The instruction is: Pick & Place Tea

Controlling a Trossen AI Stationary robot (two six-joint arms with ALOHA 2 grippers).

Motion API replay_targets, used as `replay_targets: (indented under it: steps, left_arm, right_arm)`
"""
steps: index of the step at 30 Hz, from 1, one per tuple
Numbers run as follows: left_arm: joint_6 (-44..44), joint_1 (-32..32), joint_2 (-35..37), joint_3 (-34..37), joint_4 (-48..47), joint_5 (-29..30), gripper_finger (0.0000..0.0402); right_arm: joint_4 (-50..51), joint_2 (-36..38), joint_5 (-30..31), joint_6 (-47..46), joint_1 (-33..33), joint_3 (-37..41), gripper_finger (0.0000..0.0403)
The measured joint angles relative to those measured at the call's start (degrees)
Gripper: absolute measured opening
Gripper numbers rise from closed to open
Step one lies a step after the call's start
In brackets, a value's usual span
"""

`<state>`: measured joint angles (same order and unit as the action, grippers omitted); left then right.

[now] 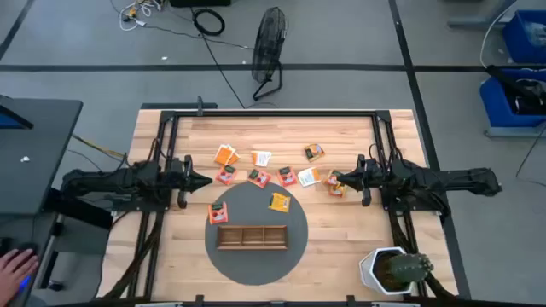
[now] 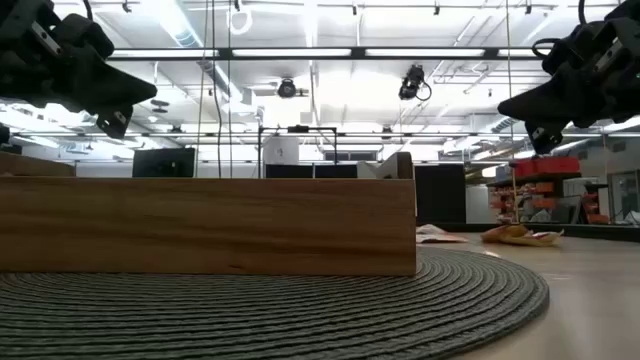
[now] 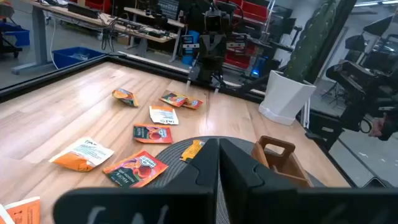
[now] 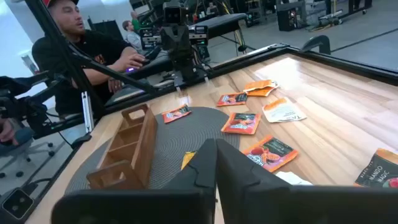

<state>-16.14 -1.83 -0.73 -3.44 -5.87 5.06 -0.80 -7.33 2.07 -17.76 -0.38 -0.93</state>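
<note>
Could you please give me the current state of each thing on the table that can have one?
Left pincer: shut, empty, above the table's left side.
Right pincer: shut, empty, above the right side.
Wooden tray: upright on the round mat, compartments empty.
Tea sachets: lying flat, scattered, none in the tray.

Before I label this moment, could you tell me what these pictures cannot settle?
- Wooden tray compartments: low view, hidden by its near wall.
- Tea sachets' print: high view, too small.
- Left gripper fingertips: left wrist view, too close.
- Potted plant: cut off at the high view's bottom edge.
</note>
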Motion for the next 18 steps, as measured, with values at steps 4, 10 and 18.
replay_targets:
  steps: [4, 10, 18]
  left_arm:
    - [-0.03, -0.01, 0.00, 0.00, -0.04, 0.06, 0.0016]
    - [-0.57, 0.01, 0.00, 0.00, 0.18, 0.25, 0.0016]
    - [-2.98, 0.07, 0.00, -0.20, 14.65, 8.21, 0.0016]
  right_arm:
    - [0.00, 0.00, 0.00, -0.15, 0.00, 0.00, 0.0011]
    - [-0.49, 0.00, 0.02, -0.17, 0.00, 0.00, 0.0011]
    - [-5.95, -0.59, 6.70, 2.70, 0.00, -6.33, 0.0011]
